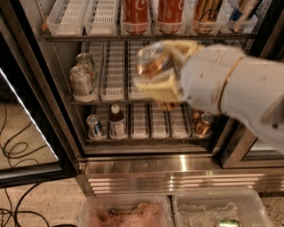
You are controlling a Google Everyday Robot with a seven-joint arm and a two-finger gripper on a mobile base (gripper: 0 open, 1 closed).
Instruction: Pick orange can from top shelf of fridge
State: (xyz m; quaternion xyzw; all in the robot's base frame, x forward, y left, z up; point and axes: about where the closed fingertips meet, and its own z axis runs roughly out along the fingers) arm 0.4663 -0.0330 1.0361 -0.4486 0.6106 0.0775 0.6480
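the orange can (151, 63) hangs tilted in front of the middle rack of the fridge (177, 170), just below the top shelf (111, 37), clamped between the pale fingers of the tool (160, 67). red cola cans (135, 13) stand on that top shelf, and silver cans (82, 82) sit lower left.

Lab/office pantry: glass-door drinks fridge (177, 172), floor cables (12, 148); gripper (154, 75) w/ orange can (150, 62) at mid rack (113, 77).

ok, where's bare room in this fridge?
Top shelf: two white slotted lanes left of the red Coca-Cola cans. Bottom rack: three lanes between dark labelled bottle and amber cans. Crowded: top right, and before the middle rack, where the gripper clamps the orange aluminium can.
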